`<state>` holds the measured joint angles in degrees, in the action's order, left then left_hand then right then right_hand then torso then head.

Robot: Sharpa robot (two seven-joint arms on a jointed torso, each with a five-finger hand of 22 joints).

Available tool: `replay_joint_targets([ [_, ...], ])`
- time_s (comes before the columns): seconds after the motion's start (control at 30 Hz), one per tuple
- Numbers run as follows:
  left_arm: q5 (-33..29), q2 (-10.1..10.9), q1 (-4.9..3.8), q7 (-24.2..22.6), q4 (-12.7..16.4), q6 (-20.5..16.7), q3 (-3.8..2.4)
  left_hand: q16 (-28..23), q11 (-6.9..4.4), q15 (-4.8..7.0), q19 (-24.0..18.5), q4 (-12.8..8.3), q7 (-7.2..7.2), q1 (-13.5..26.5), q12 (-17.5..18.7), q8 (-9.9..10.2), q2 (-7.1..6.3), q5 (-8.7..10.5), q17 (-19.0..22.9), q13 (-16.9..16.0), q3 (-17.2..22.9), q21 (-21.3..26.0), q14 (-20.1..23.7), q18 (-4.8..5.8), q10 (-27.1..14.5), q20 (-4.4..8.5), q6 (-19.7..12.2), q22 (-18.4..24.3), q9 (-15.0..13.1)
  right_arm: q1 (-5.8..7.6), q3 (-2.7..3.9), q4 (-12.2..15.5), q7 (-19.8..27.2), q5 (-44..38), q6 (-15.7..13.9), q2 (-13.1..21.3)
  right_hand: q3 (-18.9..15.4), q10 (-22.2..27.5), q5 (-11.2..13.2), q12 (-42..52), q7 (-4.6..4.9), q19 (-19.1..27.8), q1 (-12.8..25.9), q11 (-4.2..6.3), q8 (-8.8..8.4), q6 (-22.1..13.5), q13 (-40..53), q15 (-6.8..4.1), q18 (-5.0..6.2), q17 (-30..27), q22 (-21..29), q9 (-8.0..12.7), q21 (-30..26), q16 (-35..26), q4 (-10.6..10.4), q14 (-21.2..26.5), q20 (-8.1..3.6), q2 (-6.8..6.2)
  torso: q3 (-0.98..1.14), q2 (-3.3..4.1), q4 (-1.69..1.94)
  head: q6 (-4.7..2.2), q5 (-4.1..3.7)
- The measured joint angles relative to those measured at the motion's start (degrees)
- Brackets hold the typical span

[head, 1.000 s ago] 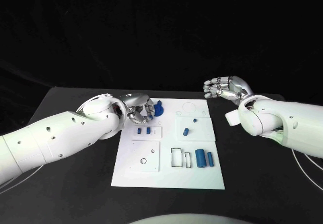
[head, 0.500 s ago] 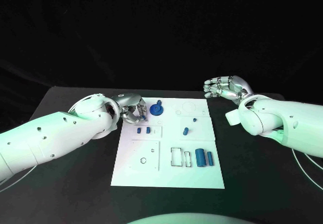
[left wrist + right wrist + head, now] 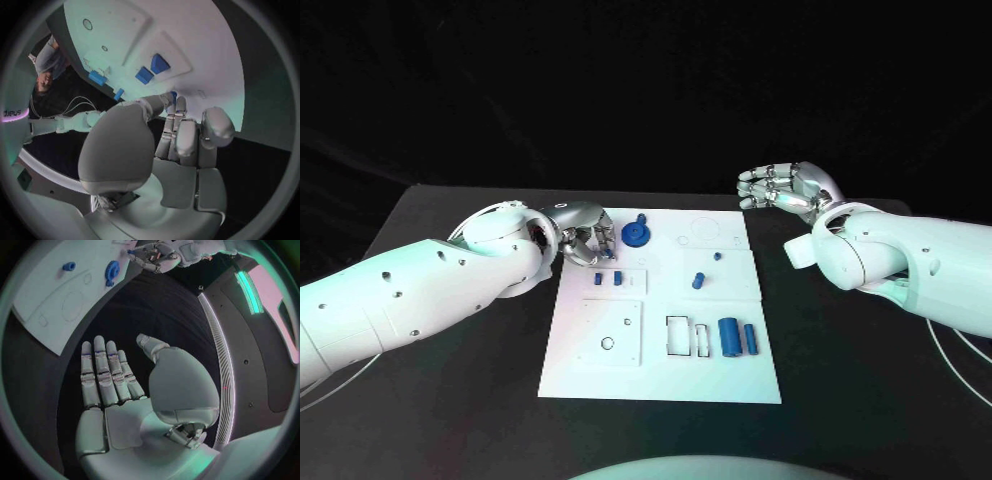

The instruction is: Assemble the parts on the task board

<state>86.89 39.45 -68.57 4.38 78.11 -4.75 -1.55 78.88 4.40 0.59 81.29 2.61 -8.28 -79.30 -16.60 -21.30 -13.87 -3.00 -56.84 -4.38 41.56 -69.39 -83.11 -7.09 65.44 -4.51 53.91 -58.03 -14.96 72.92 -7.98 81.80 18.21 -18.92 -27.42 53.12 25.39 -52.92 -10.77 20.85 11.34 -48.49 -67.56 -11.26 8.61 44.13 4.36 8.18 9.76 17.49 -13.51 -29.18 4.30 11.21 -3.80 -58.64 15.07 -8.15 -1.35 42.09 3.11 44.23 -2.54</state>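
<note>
Hovering at the far corner of the task board [image 3: 661,380], the left hand [image 3: 589,232] is curling its fingers with a small blue piece held between thumb and fingertips; the blue gear [image 3: 636,236] is lying on the board just beside its fingertips. The right hand [image 3: 788,190] is hanging released, fingers spread, well off the board over the desk [image 3: 459,380]. The gear is looking small, stiff, light and likely slick; pinching its rim should suit.

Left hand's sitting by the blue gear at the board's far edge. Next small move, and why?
Probably set down the small blue piece in the left hand: its fingers already hold it, the gear lies free on the task board beside them, and the right hand is open off the board.
</note>
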Motion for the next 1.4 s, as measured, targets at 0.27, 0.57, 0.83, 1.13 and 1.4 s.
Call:
replay_joint_targets([
  [0.27, -0.1, 0.0, 0.03, 0.0, 0.0, 0.0, 0.0, 0.0, 0.0, 0.0, 0.0, 0.0, 0.09, 0.0, 0.2, 0.0, 0.0, 0.0, 0.0, 0.0, 0.0, -0.1, 0.0, 0.0, 0.0, 0.0, 0.1, -0.1, 0.0, -0.02, 0.0, 0.0, 0.0, 0.0, 0.0, 0.0, 0.0, 0.0, 0.0, 0.0, 0.0, 0.0, 0.0, 0.0, 0.0, 0.0, 0.0, 0.0, 0.0, 0.0, 0.0, 0.0, 0.0, 0.0, 0.0, 0.0, 0.0, 0.0, -0.01, -0.01, 0.01, 0.0, -0.1],
  [0.57, -0.4, -0.1, 0.05, 0.1, 0.1, -0.1, 0.0, 0.0, -0.21, 0.0, 0.0, -0.2, -0.11, 0.0, 0.2, 0.0, 0.0, 0.0, 0.0, 0.0, -0.2, -0.1, 0.0, 0.0, 0.2, 0.0, 0.3, -0.3, -0.1, -0.03, 0.0, 0.0, 0.0, 0.0, 0.0, 0.0, 0.0, 0.0, 0.0, 0.0, 0.0, 0.0, 0.0, 0.0, 0.0, 0.0, 0.0, 0.0, 0.0, 0.0, 0.0, 0.0, 0.0, 0.0, 0.0, 0.0, 0.0, 0.0, -0.05, -0.02, 0.04, 0.05, -0.1],
  [0.83, -0.7, -0.2, 0.05, 0.0, 0.0, -0.1, 0.0, 0.0, -0.21, 0.0, 0.0, -0.2, -0.11, 0.0, 0.2, 0.0, 0.0, 0.0, 0.1, 0.0, -0.2, -0.1, 0.0, -0.01, 0.2, 0.0, 0.3, -0.3, 0.0, -0.06, 0.0, -0.1, 0.0, 0.0, 0.0, -0.1, 0.0, 0.0, 0.0, 0.0, 0.0, 0.0, 0.0, 0.0, 0.0, 0.0, 0.0, 0.0, 0.0, 0.0, 0.0, 0.0, 0.0, 0.0, 0.0, 0.0, 0.0, 0.0, -0.04, -0.03, 0.04, 0.0, -0.01],
  [1.13, -0.8, -0.5, 0.05, 0.1, -0.2, 0.1, 0.0, 0.0, -0.21, 0.0, 0.0, -0.2, -0.1, 0.0, 0.2, 0.0, 0.0, 0.0, 0.3, -0.1, -0.2, -0.3, 0.0, 0.0, 0.2, 0.0, 0.3, -0.4, -0.1, -0.07, 0.0, -0.1, 0.0, 0.0, 0.0, -0.1, 0.0, 0.0, 0.0, 0.0, 0.0, 0.0, 0.0, 0.0, 0.0, 0.0, 0.0, 0.0, 0.0, 0.0, 0.0, 0.0, 0.0, 0.0, 0.0, 0.0, 0.0, 0.0, 0.0, -0.03, 0.0, -0.02, 0.03],
  [1.4, -1.0, -0.6, 0.04, 0.3, -0.3, 0.6, 0.0, 0.0, -0.21, 0.0, 0.0, -0.2, -0.1, 0.0, 0.5, 0.0, 0.0, 0.0, 0.3, -0.1, -0.2, -0.4, 0.0, 0.0, 0.2, 0.0, 0.3, -0.6, -0.1, -0.07, 0.0, 0.0, 0.0, 0.0, 0.0, 0.0, 0.0, 0.0, 0.0, 0.0, 0.0, 0.0, 0.0, 0.0, 0.0, 0.0, 0.0, 0.0, 0.0, 0.0, 0.0, 0.0, 0.0, 0.0, 0.0, 0.0, 0.0, 0.0, -0.01, -0.03, 0.0, 0.13, -0.01],
])
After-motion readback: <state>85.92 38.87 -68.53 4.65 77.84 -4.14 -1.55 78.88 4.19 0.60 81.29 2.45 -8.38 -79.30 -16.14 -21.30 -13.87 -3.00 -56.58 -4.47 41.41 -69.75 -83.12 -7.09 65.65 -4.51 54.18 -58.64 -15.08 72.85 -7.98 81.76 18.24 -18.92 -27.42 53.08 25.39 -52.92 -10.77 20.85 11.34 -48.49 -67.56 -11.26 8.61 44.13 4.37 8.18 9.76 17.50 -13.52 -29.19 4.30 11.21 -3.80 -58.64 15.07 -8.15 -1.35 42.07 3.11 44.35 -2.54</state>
